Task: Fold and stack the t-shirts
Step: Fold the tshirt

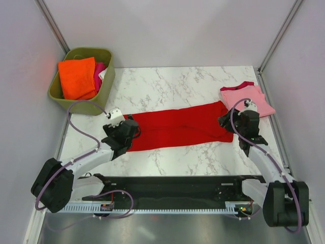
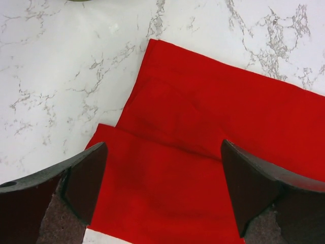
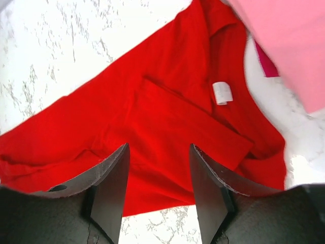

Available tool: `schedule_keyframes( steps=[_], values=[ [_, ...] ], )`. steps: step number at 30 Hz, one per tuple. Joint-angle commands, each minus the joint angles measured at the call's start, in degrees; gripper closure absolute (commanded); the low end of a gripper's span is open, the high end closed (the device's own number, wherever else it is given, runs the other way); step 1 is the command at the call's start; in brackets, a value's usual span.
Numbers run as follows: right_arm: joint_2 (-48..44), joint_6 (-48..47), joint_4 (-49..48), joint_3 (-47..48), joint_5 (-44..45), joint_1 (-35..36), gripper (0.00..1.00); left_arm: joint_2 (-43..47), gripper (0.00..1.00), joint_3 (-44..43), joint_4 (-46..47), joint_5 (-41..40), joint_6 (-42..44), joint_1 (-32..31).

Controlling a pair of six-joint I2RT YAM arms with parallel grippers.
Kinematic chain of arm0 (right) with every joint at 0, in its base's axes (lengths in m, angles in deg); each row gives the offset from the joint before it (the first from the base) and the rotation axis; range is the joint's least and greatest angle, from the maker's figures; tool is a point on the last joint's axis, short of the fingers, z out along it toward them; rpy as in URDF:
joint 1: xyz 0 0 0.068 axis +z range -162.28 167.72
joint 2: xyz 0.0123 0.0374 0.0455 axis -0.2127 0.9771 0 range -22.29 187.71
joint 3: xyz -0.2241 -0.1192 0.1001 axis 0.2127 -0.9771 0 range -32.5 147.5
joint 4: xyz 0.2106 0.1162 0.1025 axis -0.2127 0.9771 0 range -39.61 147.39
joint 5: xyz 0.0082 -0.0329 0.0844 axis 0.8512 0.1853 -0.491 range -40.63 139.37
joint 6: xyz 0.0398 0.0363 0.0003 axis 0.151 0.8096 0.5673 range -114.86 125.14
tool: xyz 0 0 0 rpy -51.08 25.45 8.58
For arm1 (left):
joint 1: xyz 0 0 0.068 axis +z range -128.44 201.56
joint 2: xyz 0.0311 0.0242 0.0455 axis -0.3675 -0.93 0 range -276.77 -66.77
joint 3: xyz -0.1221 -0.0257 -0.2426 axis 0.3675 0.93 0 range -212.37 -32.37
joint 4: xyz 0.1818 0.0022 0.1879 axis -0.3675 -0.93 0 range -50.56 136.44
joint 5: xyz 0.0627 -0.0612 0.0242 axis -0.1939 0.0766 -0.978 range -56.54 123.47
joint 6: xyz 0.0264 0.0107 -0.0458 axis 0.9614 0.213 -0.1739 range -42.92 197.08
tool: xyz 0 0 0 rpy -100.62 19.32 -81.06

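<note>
My left arm stretches from its base at the near left corner, elbow low, forearm slanting away and rightward, so that my left claw [image 1: 125, 133] hangs over the left end of the red t-shirt [image 1: 177, 127]. In the left wrist view that claw [image 2: 163, 152] is spread wide, both fingers far apart with nothing between them but red cloth [image 2: 203, 112] lying below. A folded flap of the shirt lies under it, its edge crossing between the fingers.

My right arm rises from the near right corner, forearm running away from me, wrist turned left toward the shirt's other end. My right claw [image 1: 226, 123] sits over that end. From its own camera the claw [image 3: 160, 150] is parted about halfway and grips nothing. Beneath it lie the red cloth [image 3: 152, 101], a folded-in sleeve and a small white label [image 3: 222, 93] near the collar. Neither claw touches the cloth.

The red t-shirt lies as a long band across the middle of the marble surface [image 1: 177, 86], its right end a little farther from me than its left. The pink t-shirt [image 1: 249, 99] lies at the far right, its corner meeting the red one's collar end; it shows in the right wrist view too [image 3: 289, 35]. At the far left stands a green tub [image 1: 104, 86] holding orange cloth [image 1: 77, 77].
</note>
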Motion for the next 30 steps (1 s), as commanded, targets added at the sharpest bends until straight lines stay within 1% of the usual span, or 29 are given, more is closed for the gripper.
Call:
schedule_keyframes(
  steps=[1,3,4,6,7,9,10,12,13,15,16,18,19,20,22,23,27,30],
  values=[
    [5.2,-2.1,-1.9,5.4,-3.4,2.1,0.43,-0.5,0.00,-4.4,-2.6,0.7,-0.7,-0.1],
    [8.8,-2.5,-1.3,8.0,-1.8,4.3,0.43,-2.6,0.01,-7.3,-3.3,3.4,1.6,0.4],
    [10.1,-3.0,-1.1,9.0,-1.3,6.8,0.44,-3.6,0.02,-8.7,-4.5,3.8,1.8,0.6],
    [14.3,-3.2,-0.9,12.3,-0.8,9.4,0.47,-7.2,0.05,-13.3,-8.4,3.2,1.3,1.2],
    [15.8,-3.2,-1.1,13.5,-0.8,12.2,0.50,-8.3,0.07,-14.8,-9.3,3.1,1.4,1.3],
    [20.4,-3.1,-1.4,17.2,-0.9,15.2,0.54,-11.8,0.09,-18.5,-12.2,2.4,0.9,1.9],
    [21.9,-2.5,-1.6,18.6,-1.1,18.2,0.58,-12.9,0.11,-19.5,-12.8,2.9,0.6,2.2],
    [26.8,-0.4,-3.9,21.4,-2.0,20.7,0.62,-14.4,0.13,-21.6,-13.0,6.3,0.4,4.0],
    [28.4,0.6,-5.0,22.2,-3.6,22.6,0.67,-15.9,0.15,-22.0,-13.0,7.4,0.1,4.5],
    [33.5,3.4,-8.1,24.8,-5.0,24.4,0.72,-17.3,0.17,-23.4,-12.9,10.2,-0.1,5.3],
    [35.2,4.0,-8.6,25.9,-5.3,26.2,0.78,-18.5,0.17,-23.9,-12.9,10.6,0.1,5.3],
    [40.2,4.6,-8.9,30.1,-5.6,28.0,0.87,-19.9,0.19,-25.9,-13.0,12.2,1.1,5.3],
    [42.0,4.6,-8.5,31.7,-5.6,29.3,0.95,-21.2,0.20,-26.6,-13.0,12.5,1.4,5.3],
    [45.4,4.6,-8.1,33.3,-6.2,29.7,0.99,-21.7,0.21,-27.7,-13.1,13.0,2.2,5.3],
    [48.7,4.5,-7.3,37.6,-7.6,31.0,1.00,-22.3,0.22,-28.6,-13.1,14.2,2.6,5.4],
    [51.7,4.5,-7.3,40.0,-9.1,31.4,1.00,-22.7,0.22,-28.9,-13.2,14.5,2.6,5.4],
    [57.4,4.3,-6.3,44.8,-10.7,33.4,1.00,-22.7,0.26,-29.0,-13.1,15.8,2.4,5.4],
    [61.1,5.2,-6.6,47.4,-12.1,34.0,1.00,-23.7,0.37,-29.7,-13.1,16.9,2.3,5.4]
  ],
)
